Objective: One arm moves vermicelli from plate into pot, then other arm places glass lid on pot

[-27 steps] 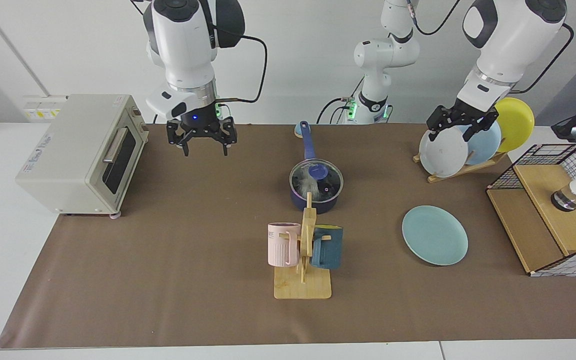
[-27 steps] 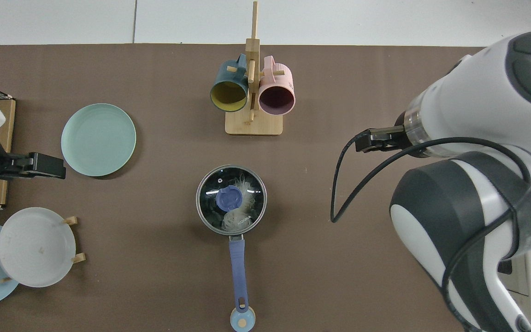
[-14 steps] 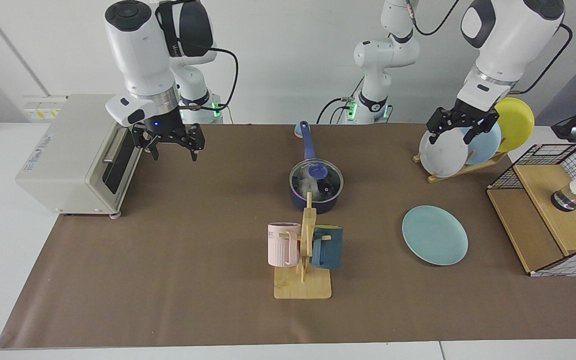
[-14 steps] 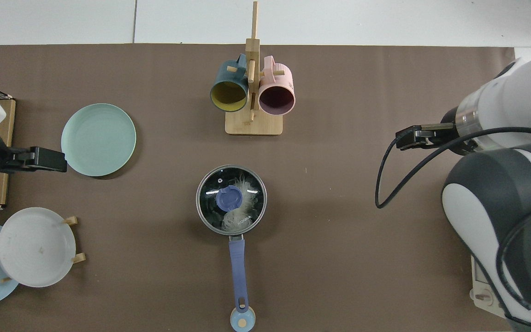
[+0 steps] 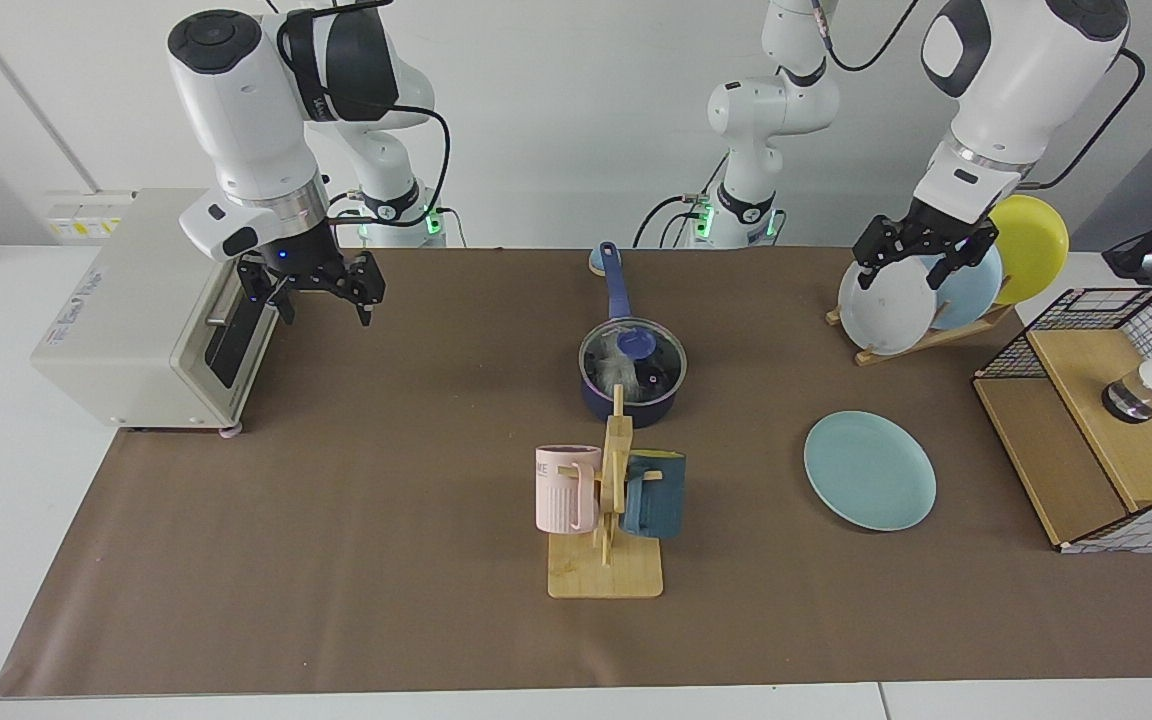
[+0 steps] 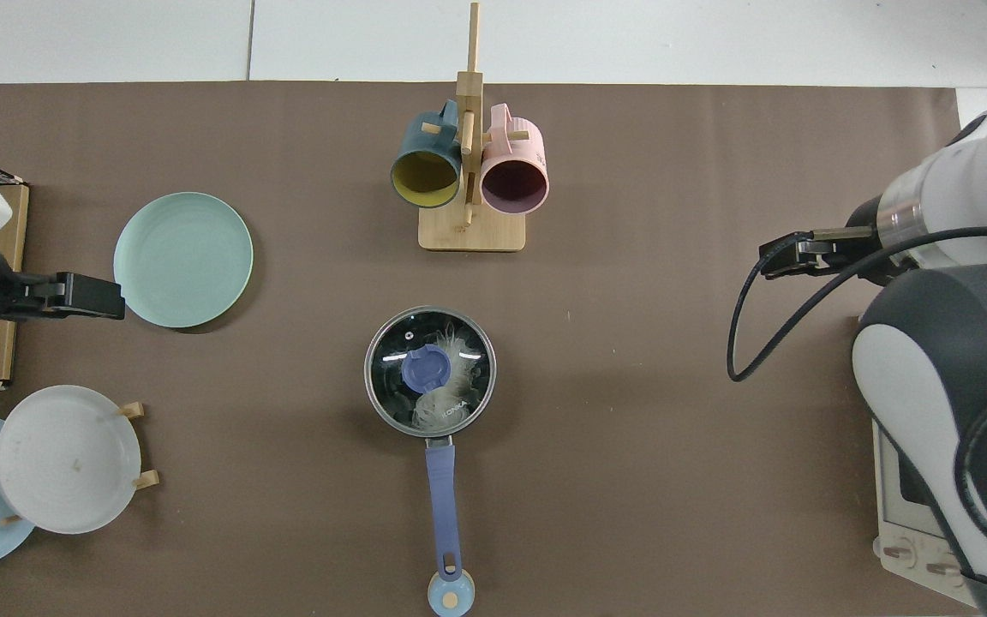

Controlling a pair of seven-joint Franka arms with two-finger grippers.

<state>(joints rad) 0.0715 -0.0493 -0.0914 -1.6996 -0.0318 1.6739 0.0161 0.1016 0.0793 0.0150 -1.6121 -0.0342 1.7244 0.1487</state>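
Observation:
The dark navy pot [image 5: 626, 408] stands mid-table, its long blue handle [image 6: 442, 488] pointing toward the robots. The glass lid [image 5: 658, 365] with its blue knob [image 6: 425, 368] lies on the pot. White vermicelli [image 5: 619, 374] shows through the glass inside the pot [image 6: 449, 403]. The pale teal plate [image 5: 869, 470] lies bare on the mat [image 6: 183, 259]. My right gripper [image 5: 326, 310] hangs open and holds nothing, just in front of the toaster oven, far from the pot. My left gripper [image 5: 914, 282] is open high above the mat near the teal plate, also holding nothing.
A cream toaster oven [image 5: 151, 300] sits beside the right gripper. A wooden mug rack [image 5: 608, 520] holds a pink and a dark teal mug in front of the pot. The plate rack [image 5: 921, 335] carries grey, light blue and yellow plates. A wire-and-wood basket [image 5: 1101, 430] stands beyond the teal plate.
My right arm has swung away from the pot toward the toaster oven, its gripper still open. The left arm, the pot, the lid and the plate have stayed put.

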